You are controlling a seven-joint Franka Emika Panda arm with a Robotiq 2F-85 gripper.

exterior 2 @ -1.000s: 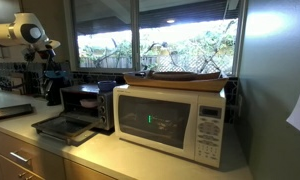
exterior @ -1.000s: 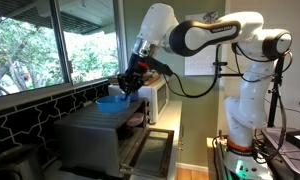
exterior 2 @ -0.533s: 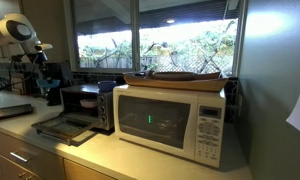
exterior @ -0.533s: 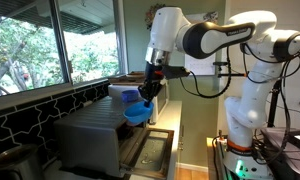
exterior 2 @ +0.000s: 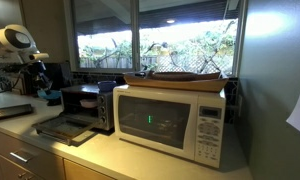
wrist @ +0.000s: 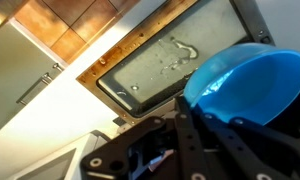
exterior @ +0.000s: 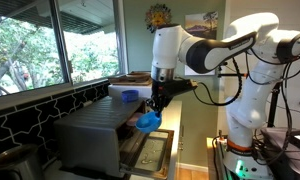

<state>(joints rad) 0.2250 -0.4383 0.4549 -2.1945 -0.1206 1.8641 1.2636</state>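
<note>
You won't find any writing you can read here. The microwave (exterior 2: pixel 175 120) shows a small green mark on its door, and its control panel (exterior 2: pixel 210 128) carries button markings, all too small and blurred to make out.

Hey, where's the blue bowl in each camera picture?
In an exterior view: blue bowl centre, in the tool, above the toaster oven's open door.
In an exterior view: blue bowl left, in the tool; door lower left.
Wrist view: bowl right, door upper middle.
Shared landmark: that door.
</note>
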